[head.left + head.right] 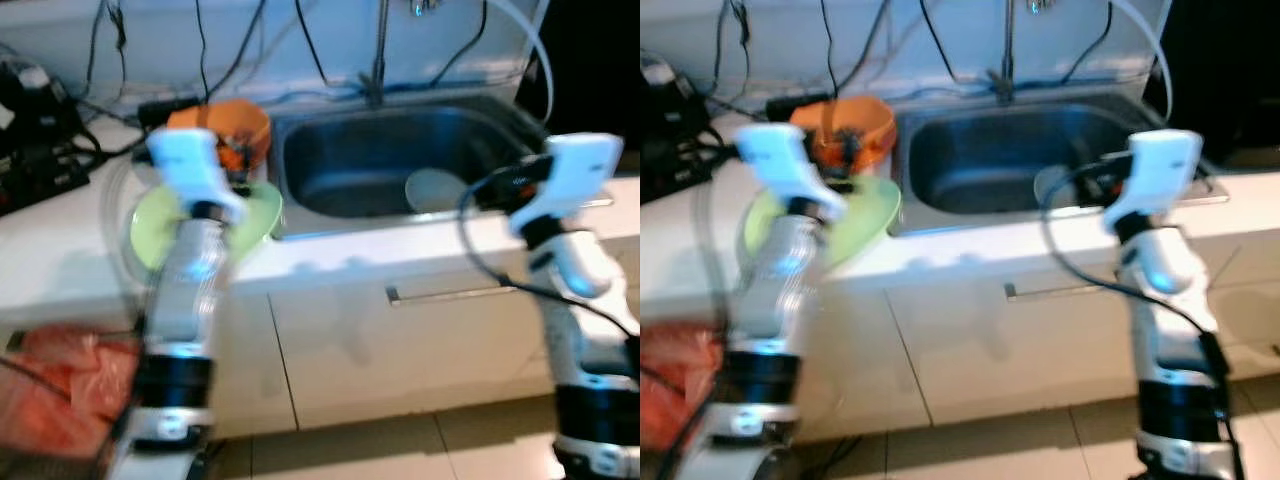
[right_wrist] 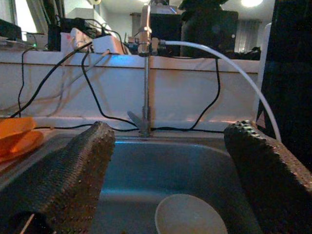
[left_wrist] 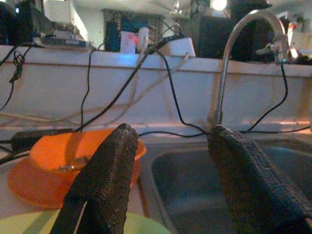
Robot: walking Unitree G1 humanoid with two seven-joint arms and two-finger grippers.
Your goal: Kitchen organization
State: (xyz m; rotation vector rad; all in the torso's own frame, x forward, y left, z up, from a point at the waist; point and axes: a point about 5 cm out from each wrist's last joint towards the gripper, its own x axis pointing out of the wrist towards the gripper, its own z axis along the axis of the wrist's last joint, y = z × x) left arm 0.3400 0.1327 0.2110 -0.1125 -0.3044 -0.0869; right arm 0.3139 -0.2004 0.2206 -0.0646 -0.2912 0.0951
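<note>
Grippers (image 3: pixel 165 161) (image 2: pixel 170 165) wide open, empty.

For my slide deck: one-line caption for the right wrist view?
Open right pincer over the sink, a pale dish below, tap behind.

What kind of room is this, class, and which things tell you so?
Most likely a home kitchen: a steel sink with a tap set in a white counter, cupboard fronts below, and bowls beside the sink.
</note>
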